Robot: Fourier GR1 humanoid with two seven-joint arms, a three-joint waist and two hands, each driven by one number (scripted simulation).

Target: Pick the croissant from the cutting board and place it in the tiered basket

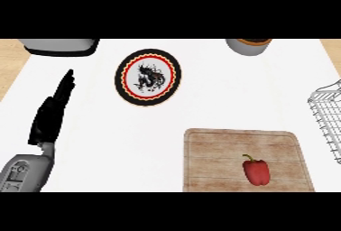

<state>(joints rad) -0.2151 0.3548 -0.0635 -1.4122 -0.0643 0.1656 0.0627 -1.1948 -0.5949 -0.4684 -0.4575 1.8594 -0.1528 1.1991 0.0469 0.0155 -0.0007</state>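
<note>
**Left hand resting open, a red pepper on the cutting board**

The left hand shows at the left side of the head view, above its grey forearm. Its black fingers are straight and point up and away; it holds nothing and touches no object. The right hand does not show.

Near the hand, to its right, lies a round plate with a black rim, a red ring and a dark drawing in the middle. Well apart, at the lower right, is the wooden cutting board. On it lies a red bell pepper with a green stem; I see no croissant there. The wire tiered basket is at the right edge, only partly in view.

At the far edge stand a grey appliance on the left and a grey bowl on the right, both cut off. The desk is white, with light wood at both sides.
</note>
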